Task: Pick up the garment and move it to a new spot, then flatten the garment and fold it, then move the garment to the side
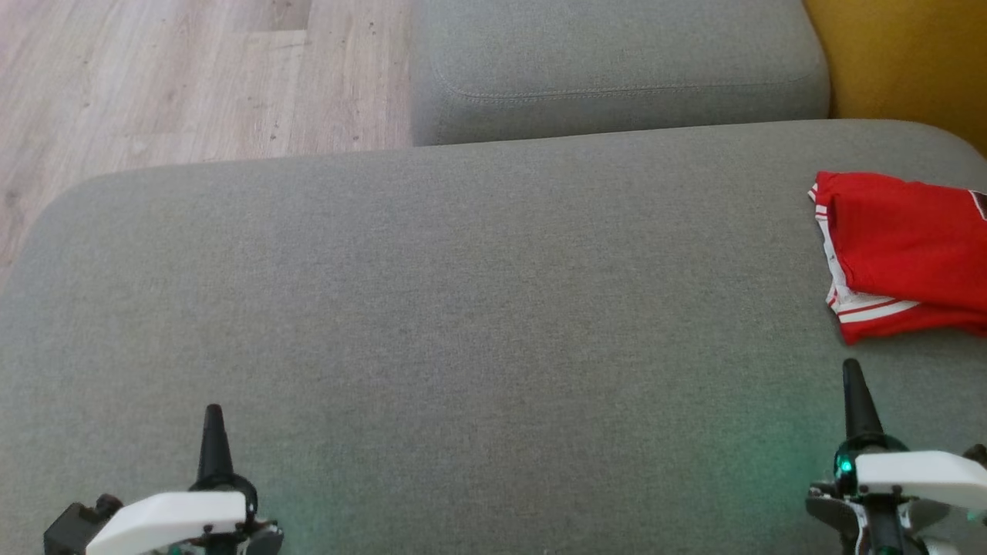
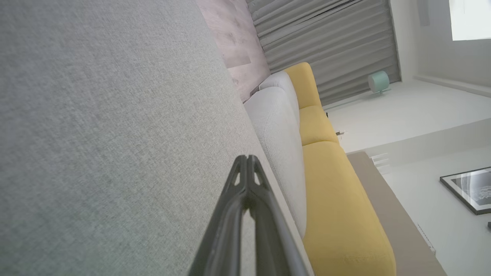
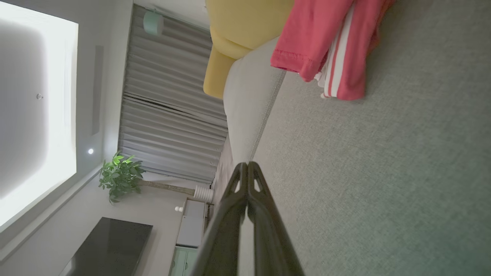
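1. The garment (image 1: 902,254), red and folded, lies on the grey cushion (image 1: 463,308) just ahead of the right gripper (image 1: 850,368), not touching it.
2. State of right gripper: clenched, empty.
3. State of left gripper (image 1: 213,412): clenched, empty, well apart from garment.

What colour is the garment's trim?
White stripes on the red fabric garment; right wrist view shows them best.

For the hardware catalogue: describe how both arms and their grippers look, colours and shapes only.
The left gripper has long, dark fingers tapering to a point, above a black round collar and a white moulded wrist shell. The right gripper matches it, with a green light glowing at its collar. Close up, the fingers show triangular cut-outs near the tips.
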